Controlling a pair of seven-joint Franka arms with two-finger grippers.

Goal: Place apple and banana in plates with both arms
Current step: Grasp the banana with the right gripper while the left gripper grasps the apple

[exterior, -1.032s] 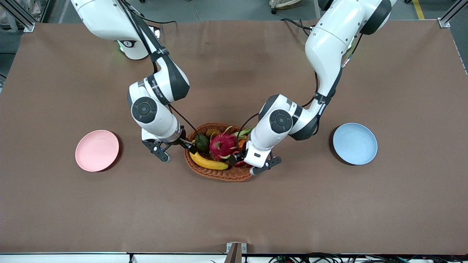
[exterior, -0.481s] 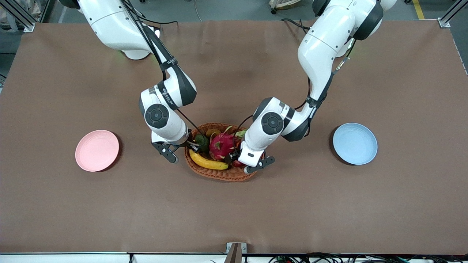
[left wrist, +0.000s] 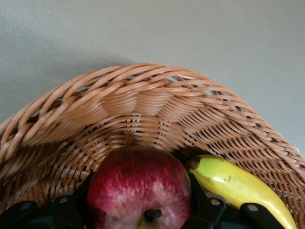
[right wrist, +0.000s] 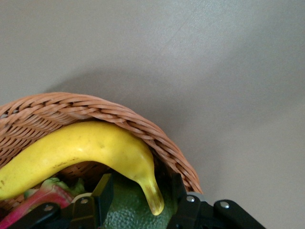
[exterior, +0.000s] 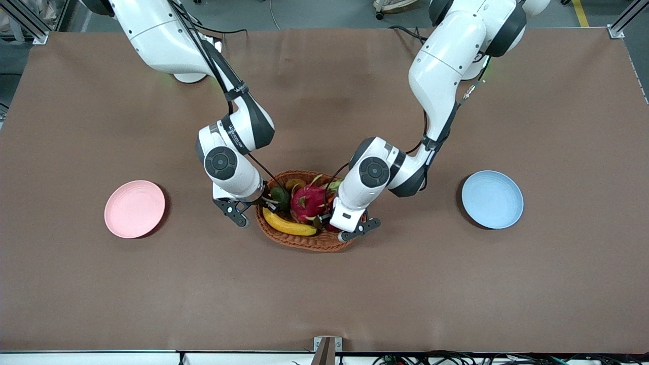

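The dark-red apple (left wrist: 138,188) lies in the wicker basket (exterior: 304,244) at the end toward the left arm. My left gripper (left wrist: 140,187) has closed on the apple, with a finger (left wrist: 85,191) on each side; in the front view this gripper (exterior: 325,221) hides most of the apple. The yellow banana (exterior: 289,225) lies along the basket's rim nearest the front camera. My right gripper (right wrist: 140,191) is open around the banana's (right wrist: 86,152) yellow stem end, just above the avocado (right wrist: 126,212). It is at the basket's end toward the right arm (exterior: 264,202). The pink plate (exterior: 134,209) and blue plate (exterior: 492,199) hold nothing.
The basket also holds a magenta dragon fruit (exterior: 308,201), an avocado (exterior: 280,197) and an orange fruit (exterior: 294,183). The pink plate lies toward the right arm's end of the brown table, the blue plate toward the left arm's end.
Both arms have swung in toward the basket's middle and lowered. The right gripper now straddles the banana's stem end and the left gripper has closed on the apple. The fruit has not moved.
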